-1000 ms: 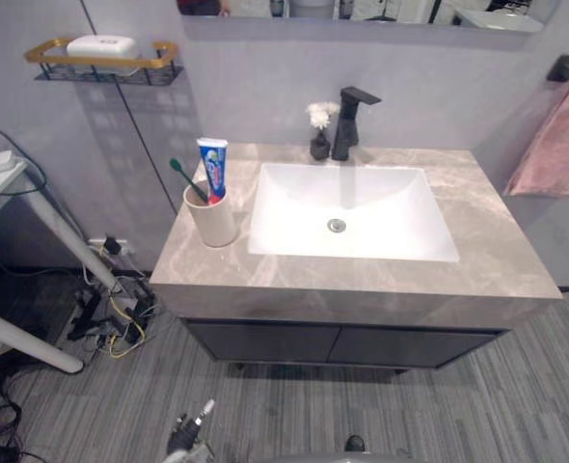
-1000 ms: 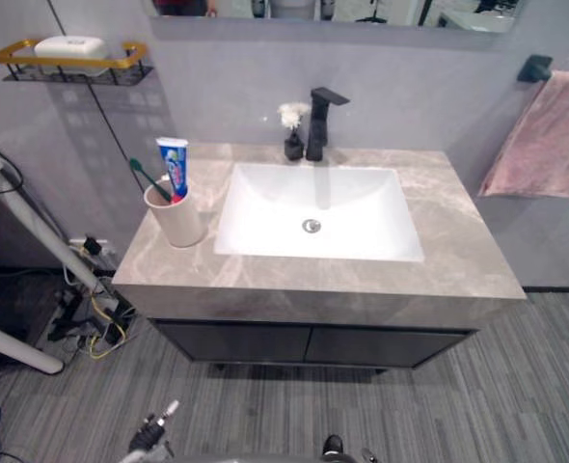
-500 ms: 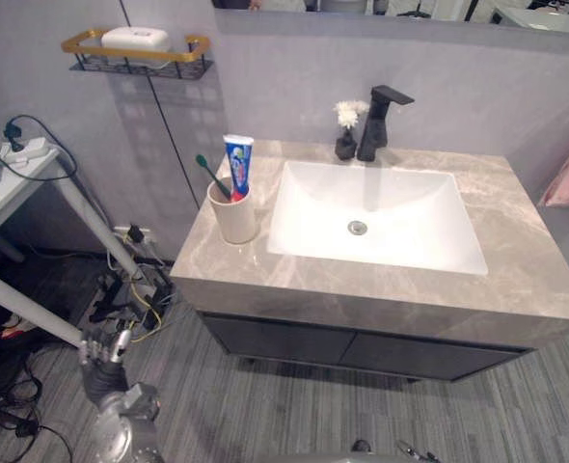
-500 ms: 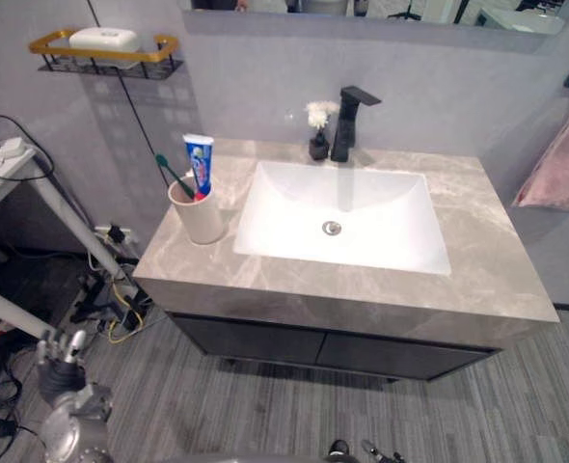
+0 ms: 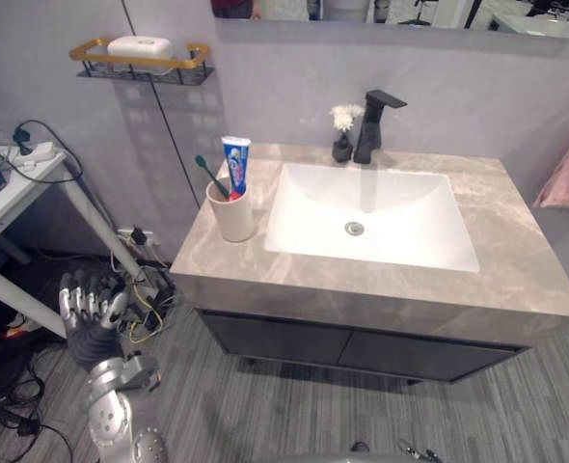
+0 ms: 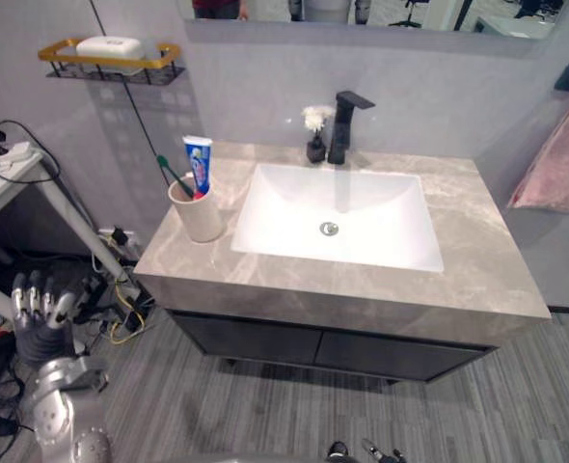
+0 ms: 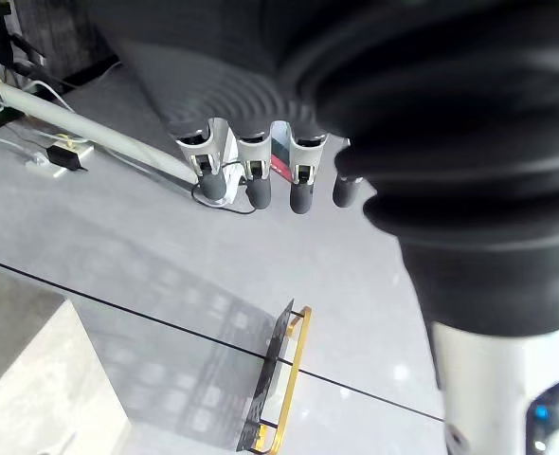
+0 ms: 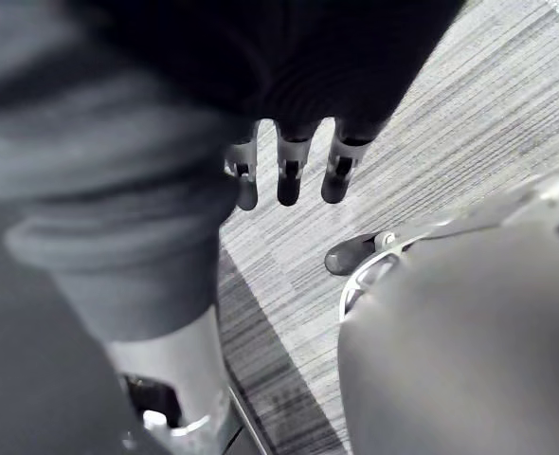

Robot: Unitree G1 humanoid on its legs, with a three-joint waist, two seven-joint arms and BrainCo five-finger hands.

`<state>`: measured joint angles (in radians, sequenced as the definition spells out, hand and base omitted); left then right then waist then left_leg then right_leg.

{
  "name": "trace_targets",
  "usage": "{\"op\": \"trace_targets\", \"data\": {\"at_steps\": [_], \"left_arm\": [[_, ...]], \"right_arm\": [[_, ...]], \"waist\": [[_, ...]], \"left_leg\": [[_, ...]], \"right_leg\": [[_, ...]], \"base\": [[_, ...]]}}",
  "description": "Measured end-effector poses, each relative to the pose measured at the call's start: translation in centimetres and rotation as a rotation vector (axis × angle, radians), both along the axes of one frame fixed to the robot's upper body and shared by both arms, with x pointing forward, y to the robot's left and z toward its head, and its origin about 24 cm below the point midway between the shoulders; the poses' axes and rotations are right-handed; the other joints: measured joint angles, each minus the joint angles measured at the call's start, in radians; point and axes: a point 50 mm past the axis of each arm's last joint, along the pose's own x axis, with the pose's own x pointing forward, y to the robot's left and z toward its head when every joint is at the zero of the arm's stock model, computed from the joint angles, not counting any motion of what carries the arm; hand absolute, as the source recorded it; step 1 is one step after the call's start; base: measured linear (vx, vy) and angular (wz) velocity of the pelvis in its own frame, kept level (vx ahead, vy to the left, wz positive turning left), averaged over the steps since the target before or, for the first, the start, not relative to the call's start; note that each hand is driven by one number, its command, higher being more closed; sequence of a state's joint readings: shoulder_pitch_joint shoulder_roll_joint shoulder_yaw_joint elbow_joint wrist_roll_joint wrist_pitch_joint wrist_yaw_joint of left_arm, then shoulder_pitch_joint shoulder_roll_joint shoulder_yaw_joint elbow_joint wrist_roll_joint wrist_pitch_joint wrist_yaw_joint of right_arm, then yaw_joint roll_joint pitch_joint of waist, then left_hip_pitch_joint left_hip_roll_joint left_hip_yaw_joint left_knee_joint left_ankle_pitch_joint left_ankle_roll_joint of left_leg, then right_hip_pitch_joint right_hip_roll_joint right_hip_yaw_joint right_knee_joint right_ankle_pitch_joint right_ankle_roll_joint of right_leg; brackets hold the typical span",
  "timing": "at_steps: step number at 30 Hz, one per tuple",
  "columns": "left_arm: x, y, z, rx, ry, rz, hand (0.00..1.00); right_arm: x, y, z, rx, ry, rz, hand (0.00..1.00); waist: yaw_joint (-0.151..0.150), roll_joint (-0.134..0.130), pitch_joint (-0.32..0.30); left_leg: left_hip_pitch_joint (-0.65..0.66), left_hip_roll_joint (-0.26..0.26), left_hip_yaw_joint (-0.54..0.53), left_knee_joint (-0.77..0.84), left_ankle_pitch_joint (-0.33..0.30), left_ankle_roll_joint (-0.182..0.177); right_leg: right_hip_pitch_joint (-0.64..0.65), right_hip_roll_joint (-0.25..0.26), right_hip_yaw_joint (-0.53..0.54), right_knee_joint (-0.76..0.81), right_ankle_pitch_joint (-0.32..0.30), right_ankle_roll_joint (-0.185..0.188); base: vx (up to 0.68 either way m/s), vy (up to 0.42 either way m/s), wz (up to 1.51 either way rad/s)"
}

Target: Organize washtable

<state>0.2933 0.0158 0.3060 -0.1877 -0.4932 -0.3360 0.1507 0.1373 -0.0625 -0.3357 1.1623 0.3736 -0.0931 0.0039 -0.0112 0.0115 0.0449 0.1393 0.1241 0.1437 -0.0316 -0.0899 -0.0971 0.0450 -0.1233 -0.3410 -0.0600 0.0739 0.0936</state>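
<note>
Beige cup on marble washtable, well apart from left hand, fingers spread, empty, right hand fingers loose

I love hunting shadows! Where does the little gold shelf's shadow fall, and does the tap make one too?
Left eye view: the gold shelf throws a checkered shadow on the wall below it, toward the sink; the tap leaves a grey streak in the white sink. Left wrist view: the checkered shadow lies beside the shelf.
</note>
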Motion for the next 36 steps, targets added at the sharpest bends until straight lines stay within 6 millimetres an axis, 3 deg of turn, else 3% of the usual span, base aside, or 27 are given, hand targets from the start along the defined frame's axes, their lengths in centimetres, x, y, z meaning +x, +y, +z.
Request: {"op": "trace_targets", "data": {"at_steps": [10,18,30,36], "left_arm": [[1.4,-1.7,0.7,0.076,-0.015,-0.171,1.0],[2.1,-2.0,1.4,0.124,-0.031,-0.196,1.0],[4.2,-0.5,4.6,0.289,-0.102,-0.168,1.0],[5.0,0.3,4.1,0.33,-0.045,-0.152,1.0]], "right_arm": [[0.4,-0.1,0.0,0.002,0.001,-0.003,0.0],[0.2,-0.5,0.0,-0.007,0.007,-0.001,0.0],[0.2,-1.1,0.1,-0.015,0.001,-0.022,0.0],[0.1,-1.2,0.2,-0.008,-0.006,-0.023,0.0]], "waist": [[-0.004,0.005,-0.003],[-0.014,0.015,-0.002],[-0.03,0.019,-0.002],[-0.031,0.02,-0.002]], "left_leg": [[0.004,-0.002,0.02,-0.003,-0.001,0.0],[-0.004,0.003,0.04,0.002,-0.001,0.0],[-0.007,0.002,0.073,-0.005,-0.005,-0.001],[-0.011,0.001,0.083,-0.004,-0.009,-0.001]], "right_leg": [[-0.001,0.004,0.018,-0.019,0.014,-0.006],[-0.016,0.014,0.046,-0.033,0.029,-0.013],[-0.039,0.018,0.075,-0.034,0.033,-0.014],[-0.055,0.019,0.094,-0.034,0.036,-0.016]], "base": [[0.0,0.01,-0.05],[-0.03,-0.004,-0.1],[0.01,0.002,-0.07],[0.0,-0.005,-0.08]]}}
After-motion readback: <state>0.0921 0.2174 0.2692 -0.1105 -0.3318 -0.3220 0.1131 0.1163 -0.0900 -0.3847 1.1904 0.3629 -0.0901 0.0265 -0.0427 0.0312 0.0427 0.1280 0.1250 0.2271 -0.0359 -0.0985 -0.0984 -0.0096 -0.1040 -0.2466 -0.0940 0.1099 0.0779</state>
